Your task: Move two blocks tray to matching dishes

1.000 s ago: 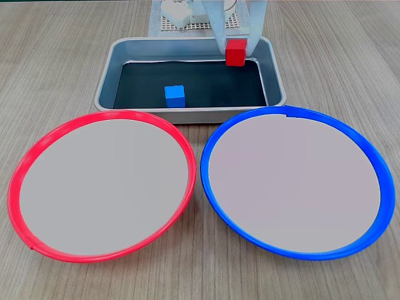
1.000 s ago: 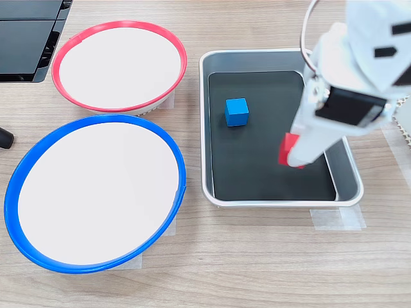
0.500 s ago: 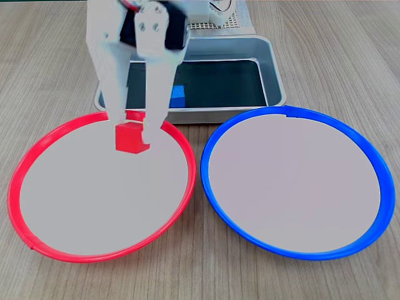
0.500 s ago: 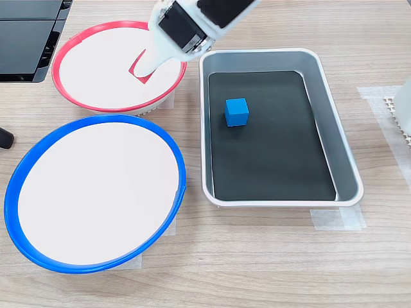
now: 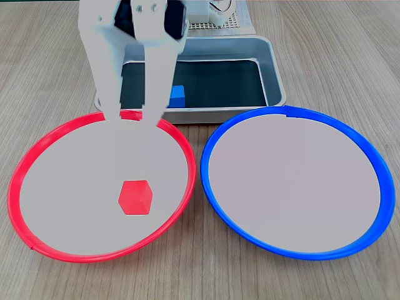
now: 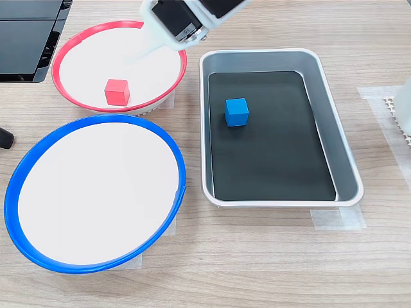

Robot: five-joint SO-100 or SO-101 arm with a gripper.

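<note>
- One red cube (image 5: 135, 197) lies on the red-rimmed dish (image 5: 25, 169), smooth pale centre.
- Blue cube (image 6: 236, 111) sits on the metal tray (image 6: 334, 128), dark floor.
- Gripper (image 5: 131, 119) spread, empty.

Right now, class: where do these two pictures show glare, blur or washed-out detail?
In a fixed view, the gripper looks pale and soft against the red-rimmed dish; in another fixed view, both dish centres, red-rimmed and blue-rimmed dish, wash out near white, while the tray wall shows mild sheen.

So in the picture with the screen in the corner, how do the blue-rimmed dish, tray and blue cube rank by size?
Largest to smallest:
1. blue-rimmed dish, though it sits nearer the camera
2. tray
3. blue cube
</note>
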